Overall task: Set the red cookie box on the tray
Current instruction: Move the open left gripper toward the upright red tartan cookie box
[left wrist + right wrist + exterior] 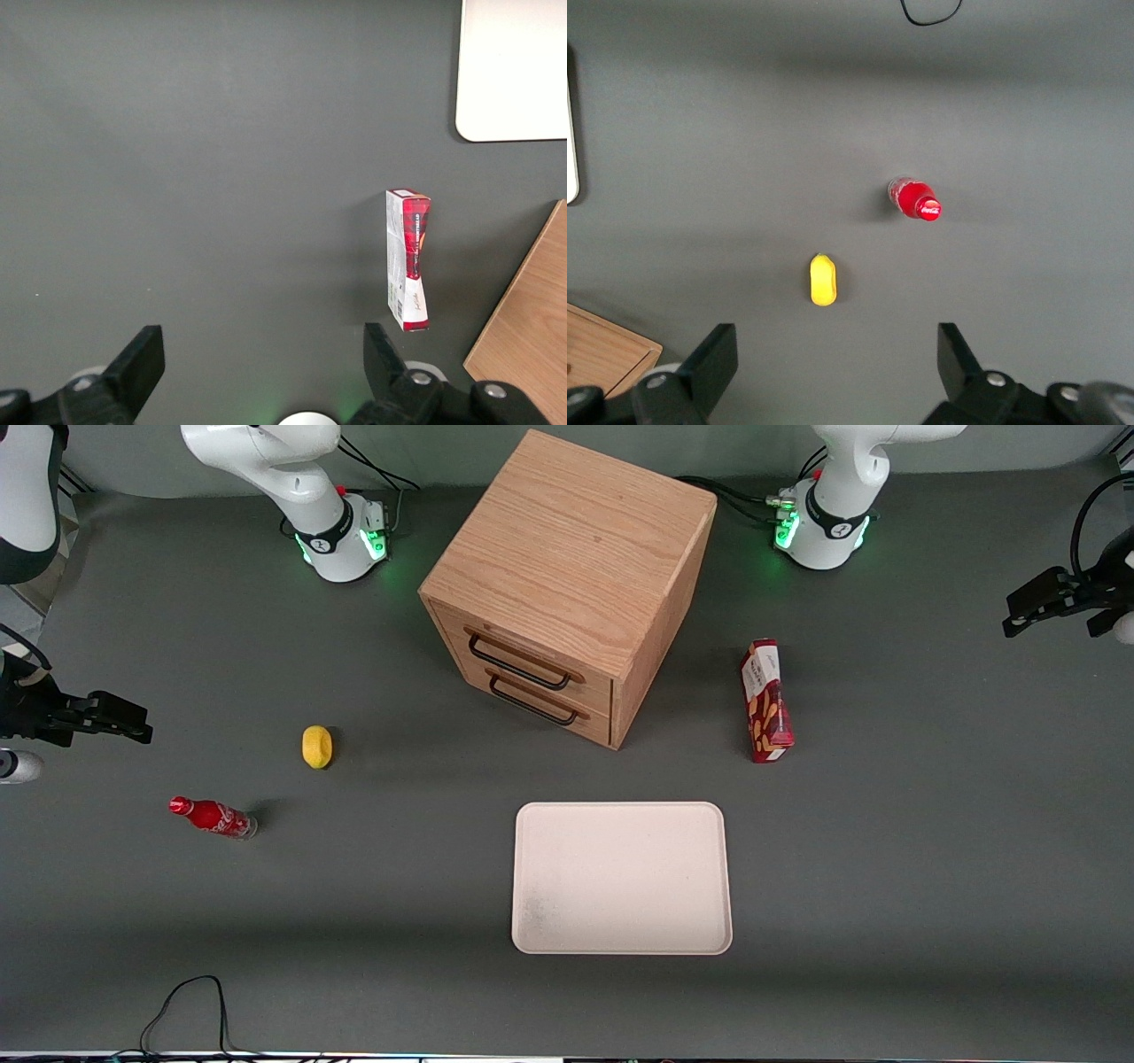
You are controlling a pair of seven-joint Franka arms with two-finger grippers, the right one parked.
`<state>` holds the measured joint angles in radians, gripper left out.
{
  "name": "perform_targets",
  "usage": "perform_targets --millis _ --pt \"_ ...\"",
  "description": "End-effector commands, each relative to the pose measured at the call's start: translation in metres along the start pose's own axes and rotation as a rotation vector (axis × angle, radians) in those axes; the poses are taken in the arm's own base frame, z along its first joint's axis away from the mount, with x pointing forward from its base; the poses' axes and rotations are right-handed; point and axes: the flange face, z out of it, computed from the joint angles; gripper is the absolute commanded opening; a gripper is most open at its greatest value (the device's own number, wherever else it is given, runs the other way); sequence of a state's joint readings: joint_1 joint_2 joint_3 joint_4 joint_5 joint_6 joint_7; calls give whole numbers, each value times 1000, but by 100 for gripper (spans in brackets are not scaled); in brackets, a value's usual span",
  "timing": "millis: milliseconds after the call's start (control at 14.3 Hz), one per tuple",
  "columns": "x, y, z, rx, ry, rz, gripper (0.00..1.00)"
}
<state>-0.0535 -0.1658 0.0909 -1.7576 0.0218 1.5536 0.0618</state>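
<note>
While fingers (261, 367) gape aloft: red cookie box (765, 701) (lettering unreadable) off tray (622, 878).

From where I stand, the working arm's gripper (1019, 613) hangs at the edge of the front view, well above the table, its body running out of frame. In the wrist view only its two spread fingers (142, 359) show, the rest cropped. That view catches just one rounded corner of the tray (514, 80) and a wedge of the wooden drawer cabinet (527, 328). The lettering on the red cookie box (765, 701) is too small to read. A black cable (190, 1001) loops in from the front view's bottom edge and is cut there.
</note>
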Motion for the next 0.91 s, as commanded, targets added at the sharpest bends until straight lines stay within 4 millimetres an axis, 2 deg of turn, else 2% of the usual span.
perform_targets --millis 0,140,279,488,837 --pt "1 4 -2 -8 -30 14 100" --pt "8 6 9 -7 -49 20 100" --pt "24 14 34 -12 -89 21 100" --pt "46 44 76 -60 -126 50 100" --pt "47 133 169 -34 -92 -30 100"
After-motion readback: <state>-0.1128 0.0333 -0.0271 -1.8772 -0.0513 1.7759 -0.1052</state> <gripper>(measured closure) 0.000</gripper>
